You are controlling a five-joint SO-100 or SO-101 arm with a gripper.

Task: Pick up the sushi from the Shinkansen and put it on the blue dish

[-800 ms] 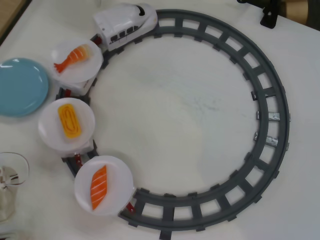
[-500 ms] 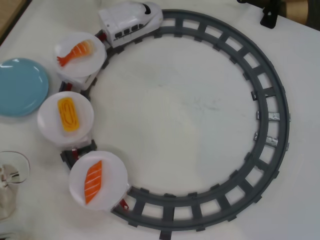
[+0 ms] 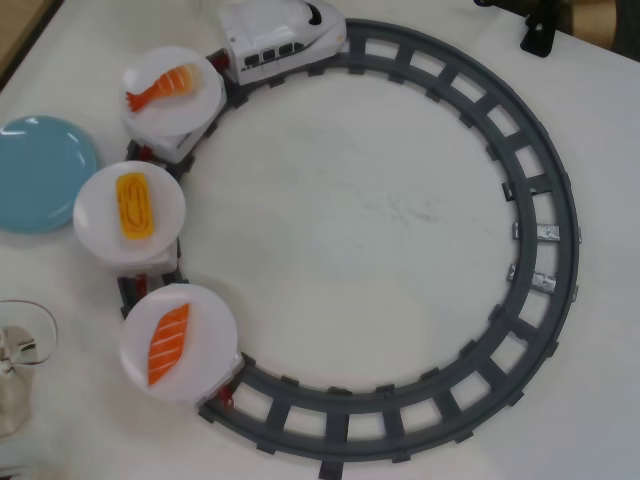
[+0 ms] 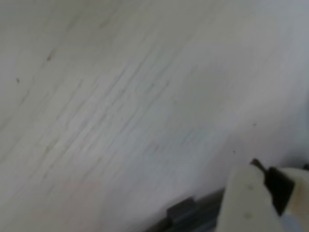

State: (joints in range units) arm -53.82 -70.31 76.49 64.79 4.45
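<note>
In the overhead view the salmon sushi (image 3: pixel 168 344), orange with white stripes, lies on the round white plate (image 3: pixel 205 365) of the last car, at the lower left of the track. The white Shinkansen (image 3: pixel 280 40) stands at the top of the loop and pulls three plate cars. The light-blue dish (image 3: pixel 40 175) lies empty at the left edge, beside the cars. The gripper shows in the wrist view. The blurred wrist view shows bare table and, at the bottom right, a white shape with a black wedge (image 4: pixel 251 203) over a piece of grey track (image 4: pixel 186 212); it is the gripper's fingers.
The grey track (image 3: pixel 545 230) forms a loop on the white table. A shrimp piece (image 3: pixel 165 83) and a yellow egg piece (image 3: pixel 134 205) ride on the other two plates. A clear glass object (image 3: pixel 20 350) stands at the lower left edge. A black part (image 3: pixel 540 35) sits at the top right.
</note>
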